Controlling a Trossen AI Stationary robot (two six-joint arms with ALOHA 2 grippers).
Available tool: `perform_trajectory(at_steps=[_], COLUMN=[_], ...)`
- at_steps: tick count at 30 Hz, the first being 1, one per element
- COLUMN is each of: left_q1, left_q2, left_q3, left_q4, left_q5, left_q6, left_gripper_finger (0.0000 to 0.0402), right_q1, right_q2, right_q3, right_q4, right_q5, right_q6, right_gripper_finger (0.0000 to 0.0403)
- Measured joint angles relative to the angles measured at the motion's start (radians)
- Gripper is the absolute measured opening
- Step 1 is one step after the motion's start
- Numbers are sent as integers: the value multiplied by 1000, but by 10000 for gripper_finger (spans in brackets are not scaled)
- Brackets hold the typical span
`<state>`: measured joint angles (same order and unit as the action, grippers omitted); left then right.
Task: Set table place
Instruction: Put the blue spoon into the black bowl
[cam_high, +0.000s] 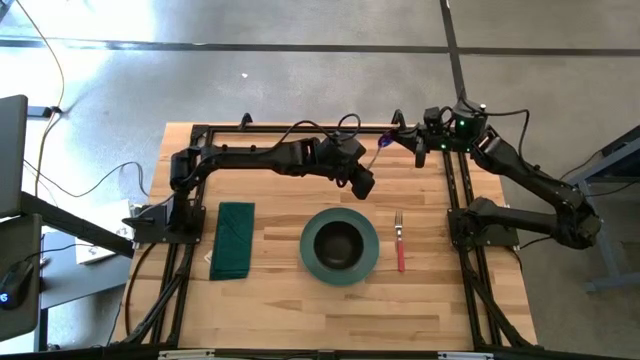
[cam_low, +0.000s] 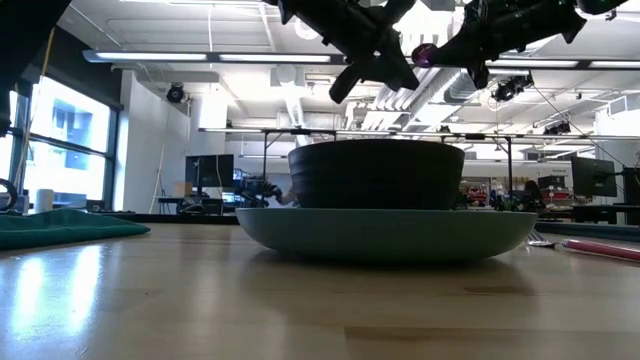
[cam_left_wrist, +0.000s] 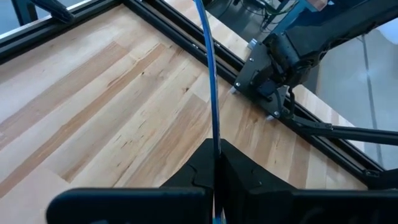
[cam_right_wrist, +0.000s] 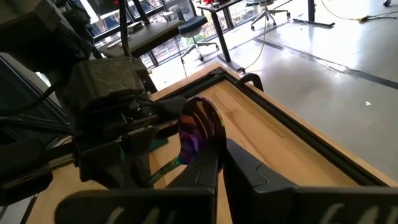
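An iridescent purple-blue spoon hangs in the air over the far middle of the wooden table, between both grippers. My left gripper is shut on its thin blue handle. My right gripper reaches in from the right and is shut at the spoon's bowl. The low view shows the spoon high above the dishes. A dark bowl sits in a teal plate. My left gripper pinches the spoon's handle between its two shut fingers. The handle shows edge-on and runs straight out past the fingertips. The spoon is clear of the table. My right gripper has the lower part of the spoon's bowl at its fingertips, coming level from the table's right. The fingers hide the exact place. The bowl stands upright beyond the tips, and the handle slants away toward the left gripper.
A folded green napkin lies left of the plate. A fork with a red handle lies right of it. Black rails frame the table, and the right arm's base stands at the right side.
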<state>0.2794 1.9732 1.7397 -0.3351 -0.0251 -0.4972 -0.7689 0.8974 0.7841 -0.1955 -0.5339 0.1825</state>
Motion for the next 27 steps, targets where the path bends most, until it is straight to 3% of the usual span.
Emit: perform_trajectory(at_steps=[19,27], left_q1=[-5,-4], left_q2=[-1,-5], left_q3=[2,12], left_q4=[-3,4], left_q5=[-13,-14], left_q6=[16,27], left_gripper_finger=[0,0], right_q1=[0,1], right_q2=[-1,1], right_q3=[0,-3], right_q4=[23,-3], right_q5=[0,-5], right_q6=[19,19], right_gripper_finger=[3,72])
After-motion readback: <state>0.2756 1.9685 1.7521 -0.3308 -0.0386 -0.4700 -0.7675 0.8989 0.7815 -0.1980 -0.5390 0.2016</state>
